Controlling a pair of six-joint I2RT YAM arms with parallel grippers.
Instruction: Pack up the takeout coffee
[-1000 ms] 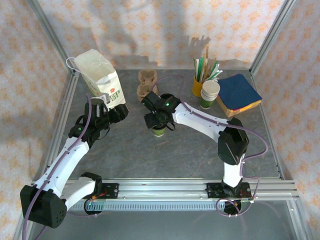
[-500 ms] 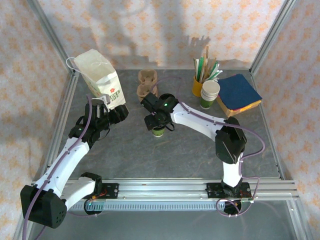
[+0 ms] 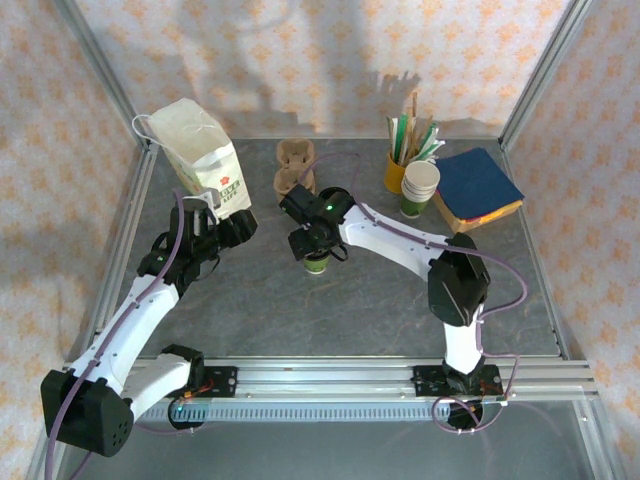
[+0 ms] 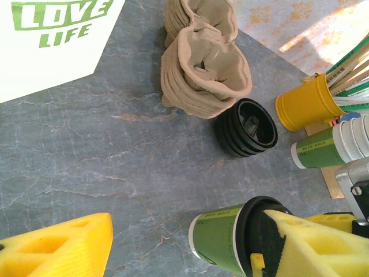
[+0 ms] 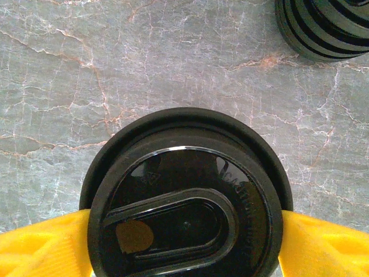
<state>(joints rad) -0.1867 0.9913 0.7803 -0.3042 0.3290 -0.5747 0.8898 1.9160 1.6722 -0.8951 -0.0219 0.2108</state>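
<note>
The takeout coffee (image 3: 318, 264) stands upright mid-table, green-sided with a black lid (image 5: 184, 202). My right gripper (image 3: 315, 240) hangs straight over it. In the right wrist view its yellow fingers (image 5: 40, 245) press in on both sides just under the lid rim, so my right gripper (image 5: 184, 245) is shut on the cup. My left gripper (image 3: 238, 225) hovers to the cup's left, beside the paper bag (image 3: 200, 150). In the left wrist view my left gripper (image 4: 185, 222) is open and holds nothing. The cup (image 4: 222, 236) sits beyond it, partly hidden by one finger (image 4: 314, 245).
Brown pulp cup carriers (image 3: 295, 165) sit behind the cup, with a stack of black lids (image 4: 247, 128) next to them. At the back right are a yellow cup of sticks and straws (image 3: 397, 170), lidless stacked cups (image 3: 420, 188) and blue napkins (image 3: 478, 188).
The right arm's wrist has stayed over the cup. The cup stays where it was and the left arm has not moved.
</note>
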